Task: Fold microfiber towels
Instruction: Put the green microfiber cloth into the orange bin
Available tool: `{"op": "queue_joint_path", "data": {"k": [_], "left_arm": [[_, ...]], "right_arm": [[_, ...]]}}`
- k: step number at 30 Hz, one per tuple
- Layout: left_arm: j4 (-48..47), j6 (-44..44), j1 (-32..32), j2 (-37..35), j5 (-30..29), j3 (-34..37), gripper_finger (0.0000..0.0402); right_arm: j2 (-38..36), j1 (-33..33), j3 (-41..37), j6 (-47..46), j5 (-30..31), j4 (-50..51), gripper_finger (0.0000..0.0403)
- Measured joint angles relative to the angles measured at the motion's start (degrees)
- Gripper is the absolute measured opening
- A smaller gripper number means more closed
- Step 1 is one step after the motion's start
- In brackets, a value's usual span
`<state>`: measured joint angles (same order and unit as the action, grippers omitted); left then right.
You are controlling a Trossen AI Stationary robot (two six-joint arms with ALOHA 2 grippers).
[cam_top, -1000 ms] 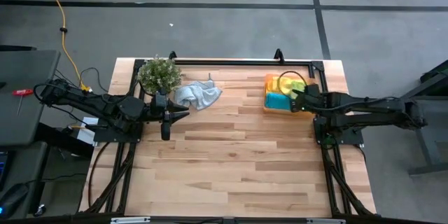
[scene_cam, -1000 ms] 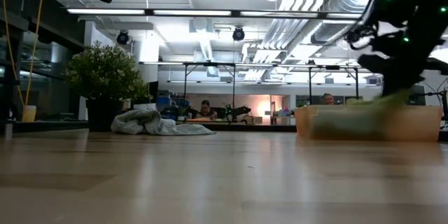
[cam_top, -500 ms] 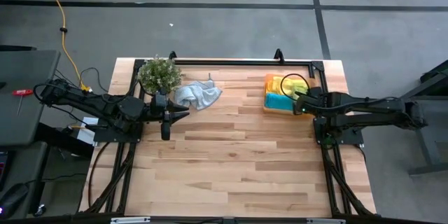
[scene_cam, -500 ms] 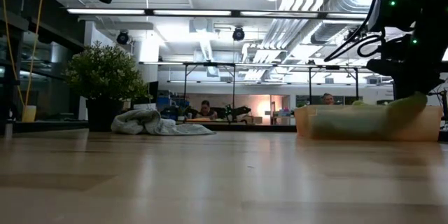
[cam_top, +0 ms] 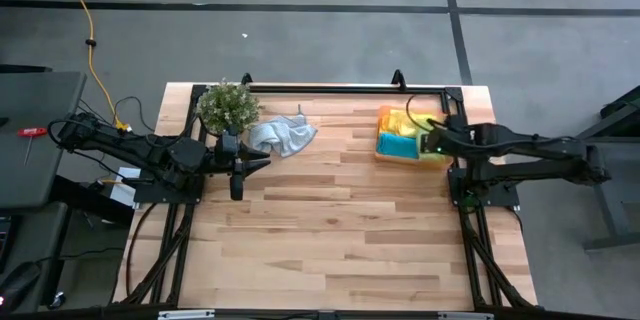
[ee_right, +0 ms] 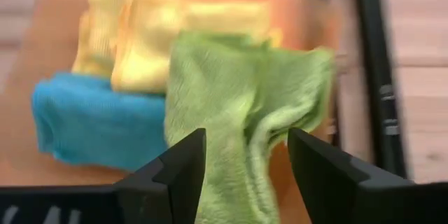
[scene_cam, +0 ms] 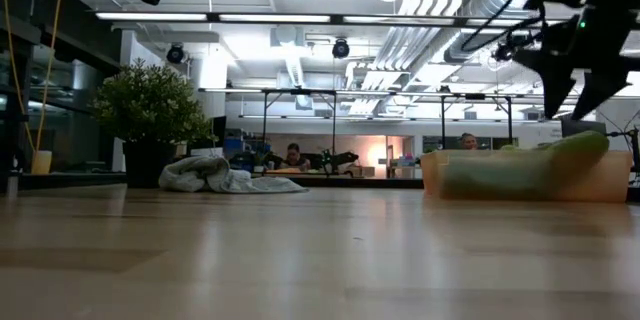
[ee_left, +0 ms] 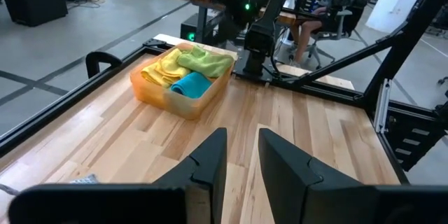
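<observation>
An orange tray [cam_top: 381, 132] at the table's far right holds a yellow towel [ee_right: 140, 35], a teal towel [ee_right: 84, 119] and a lime green towel [ee_right: 238, 98]. The green one lies on top, draped over the yellow one. My right gripper [ee_right: 246, 161] hangs open just above the green towel [scene_cam: 575, 147], clear of it. A pale grey-blue towel [cam_top: 283, 137] lies crumpled on the table at the far left. My left gripper [cam_top: 262, 164] waits near it, raised above the table, with a narrow gap between its fingers and nothing in it.
A small potted plant [cam_top: 228, 107] stands at the far left, right beside the grey-blue towel. The table's black frame rail [ee_right: 378, 77] runs close by the tray's right side. Bare wooden tabletop [cam_top: 330, 220] spreads over the middle and near half.
My right gripper has opened, let go of the green towel and risen out of the tray, rolling a little. The green towel has dropped and now rests in the tray on the other towels.
</observation>
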<state>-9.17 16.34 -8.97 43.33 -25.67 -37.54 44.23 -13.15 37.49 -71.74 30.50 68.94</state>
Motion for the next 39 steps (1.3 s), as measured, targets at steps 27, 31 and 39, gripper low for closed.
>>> {"op": "queue_joint_path", "data": {"k": [27,31,39], "left_arm": [[0.0,-1.5,0.0,0.0,-0.1,0.0,0.0074],[0.0,-1.5,0.0,0.0,-0.3,0.0,0.0074],[0.0,-3.5,0.0,0.3,-0.5,0.0,0.0074]], "right_arm": [[10.5,-5.6,-6.8,-3.6,-4.4,-12.7,0.0003],[11.1,-5.6,-4.3,-4.0,-3.4,-5.5,0.0001],[15.6,-8.5,-2.4,-5.7,-2.4,0.8,0.0000]]}}
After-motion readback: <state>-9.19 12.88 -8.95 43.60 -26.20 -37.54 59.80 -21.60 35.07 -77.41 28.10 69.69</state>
